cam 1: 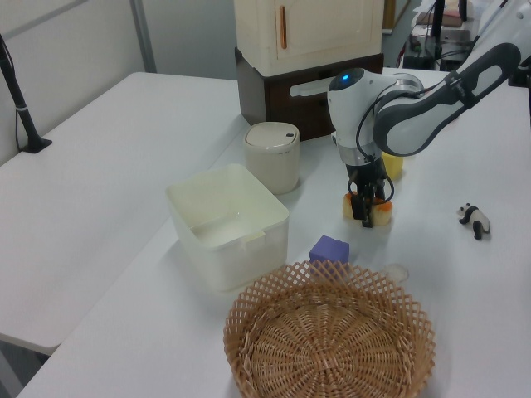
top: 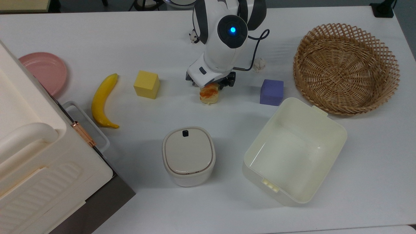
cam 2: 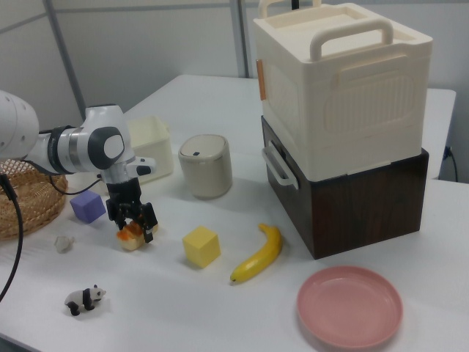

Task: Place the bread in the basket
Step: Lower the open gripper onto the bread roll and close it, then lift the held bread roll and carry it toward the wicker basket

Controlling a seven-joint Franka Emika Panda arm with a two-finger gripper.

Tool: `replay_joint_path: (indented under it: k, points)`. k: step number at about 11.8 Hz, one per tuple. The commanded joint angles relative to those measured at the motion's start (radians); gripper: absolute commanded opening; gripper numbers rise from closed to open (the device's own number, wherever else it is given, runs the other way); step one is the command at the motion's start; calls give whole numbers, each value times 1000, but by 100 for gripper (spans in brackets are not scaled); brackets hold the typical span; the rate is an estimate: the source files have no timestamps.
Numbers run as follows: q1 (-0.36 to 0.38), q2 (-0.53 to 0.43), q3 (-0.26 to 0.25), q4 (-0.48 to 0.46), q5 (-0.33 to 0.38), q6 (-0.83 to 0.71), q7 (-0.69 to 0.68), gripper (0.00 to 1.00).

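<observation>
In the top view my gripper (top: 210,85) sits low over the bread (top: 209,93) on the tabletop, left of the basket (top: 346,68); in the right view its fingers seemingly straddle the loaf, unclosed, so I should centre before squeezing.

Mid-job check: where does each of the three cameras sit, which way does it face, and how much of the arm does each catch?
Top view: overhead, looking straight down on the table; arm wrist over the bread.
Left view: raised beyond the basket, looking across it toward the stacked boxes; forearm and claw at the bread.
Right view: raised at the pink plate end, facing the basket; arm and claw.
All three share bread, purple cube and basket.
</observation>
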Motion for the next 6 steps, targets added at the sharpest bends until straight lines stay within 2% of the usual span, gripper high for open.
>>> replay_joint_path:
  k: [1,2,3,6]
  points:
    - [4,-7,-6,-2,-17,33,45,74]
    - [4,-10,-6,1,-17,25,44,49]
    - [3,-15,-6,3,-17,22,44,38]
    - [-3,-47,-6,6,-17,1,38,35]
